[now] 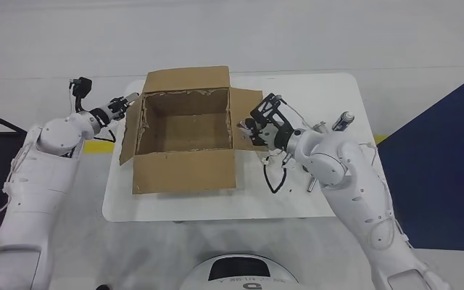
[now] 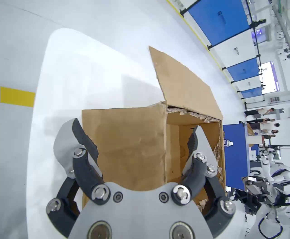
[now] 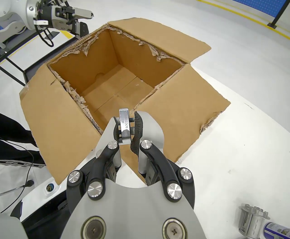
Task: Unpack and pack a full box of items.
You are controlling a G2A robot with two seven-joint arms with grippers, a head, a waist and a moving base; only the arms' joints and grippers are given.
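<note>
Right wrist view | right claw point(image 3: 126, 121) pinching small metal part point(image 3: 124, 130) at open box point(image 3: 74, 65) | left claw point(image 2: 136, 132) spread beside box

Right gripper point(image 3: 126, 123) clamped on a metal block point(image 3: 124, 126), over the near rim of the open cardboard box point(image 3: 181, 106) — flaps spread, edges torn. Left gripper point(image 3: 87, 13) beyond the far corner. Ribbed metal cylinder point(image 3: 252, 218) stands on the table point(image 3: 249, 147).

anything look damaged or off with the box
Yes. The box is torn: shredded cardboard hangs along its rim where the flaps fold out, and the flap nearest the right gripper, which grips a small metal part, has a ragged, ripped corner. Otherwise it sits upright and open.
</note>
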